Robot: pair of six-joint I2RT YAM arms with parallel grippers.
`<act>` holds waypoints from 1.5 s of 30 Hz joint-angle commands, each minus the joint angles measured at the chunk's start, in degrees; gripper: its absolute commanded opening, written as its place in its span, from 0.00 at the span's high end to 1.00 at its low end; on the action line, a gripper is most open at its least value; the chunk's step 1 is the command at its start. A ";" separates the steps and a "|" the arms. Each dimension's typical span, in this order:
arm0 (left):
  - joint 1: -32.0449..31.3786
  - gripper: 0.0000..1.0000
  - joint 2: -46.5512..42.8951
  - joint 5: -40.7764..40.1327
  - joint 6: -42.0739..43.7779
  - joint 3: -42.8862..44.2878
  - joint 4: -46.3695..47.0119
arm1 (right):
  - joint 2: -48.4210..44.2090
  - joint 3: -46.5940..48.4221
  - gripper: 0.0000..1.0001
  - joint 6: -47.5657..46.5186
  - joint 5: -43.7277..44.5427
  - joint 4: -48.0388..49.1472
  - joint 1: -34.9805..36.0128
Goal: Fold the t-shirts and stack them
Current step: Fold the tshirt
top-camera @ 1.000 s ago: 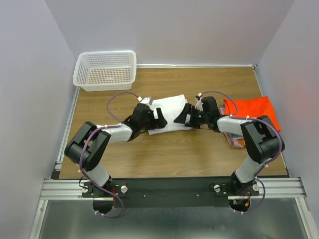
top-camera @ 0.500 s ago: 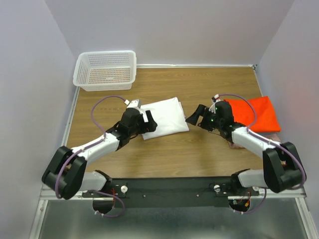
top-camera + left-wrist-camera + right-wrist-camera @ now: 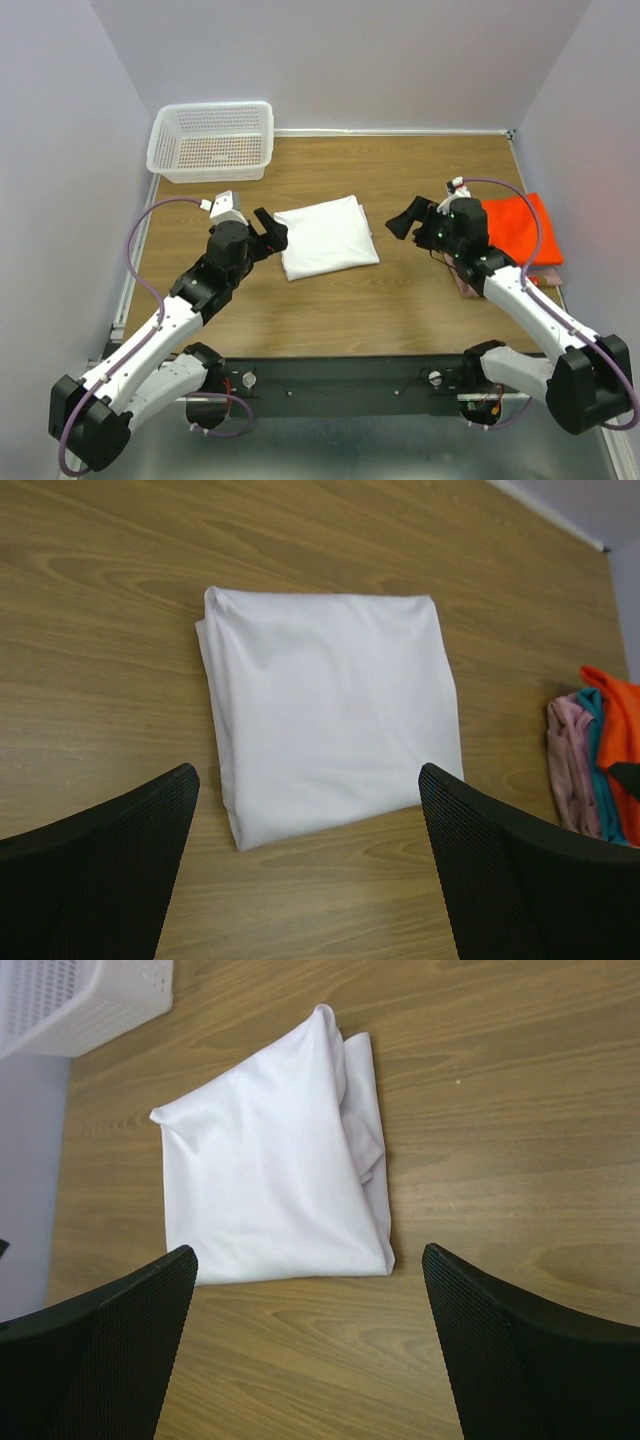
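A white t-shirt (image 3: 325, 236) lies folded into a rectangle on the wooden table, mid-centre. My left gripper (image 3: 268, 233) hovers just left of it, open and empty. In the left wrist view the white t-shirt (image 3: 330, 710) fills the space ahead of the spread fingers (image 3: 120, 850). My right gripper (image 3: 411, 223) hangs open and empty to the shirt's right. The right wrist view shows the white t-shirt (image 3: 270, 1190) with loose folds along its right side. An orange-red t-shirt (image 3: 515, 228) tops a stack at the right edge, with pink (image 3: 565, 770) and teal (image 3: 592, 780) layers below.
A white mesh basket (image 3: 212, 140) stands at the back left corner of the table, and its corner (image 3: 80, 1000) shows in the right wrist view. Walls close in the table on the left, back and right.
Both grippers have drawn back from the white t-shirt, the left one leftward and the right one rightward. The shirt now lies flat and free between them.
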 commanded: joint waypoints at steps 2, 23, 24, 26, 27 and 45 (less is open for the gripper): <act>0.28 0.02 -2.36 -8.59 -2.81 1.94 -3.62 | 5.78 5.61 0.00 -5.50 -0.51 -3.20 -0.35; 0.46 0.02 3.97 -10.18 -2.81 -0.35 -1.95 | 35.65 24.68 0.00 -18.86 3.79 -10.67 1.41; 0.54 0.02 3.88 -10.27 -2.89 -0.52 -1.78 | 36.54 25.82 0.00 -19.91 3.88 -11.02 1.49; 0.55 0.02 4.06 -10.45 -2.90 -0.70 -1.60 | 39.08 26.88 0.00 -20.18 4.50 -11.29 1.84; 0.55 0.02 4.14 -10.53 -2.90 -0.78 -1.60 | 40.14 27.32 0.00 -20.36 4.59 -11.38 1.85; 0.90 0.02 6.69 -9.83 -1.58 -0.61 -0.99 | 43.67 33.12 0.03 -16.85 10.46 -13.22 5.71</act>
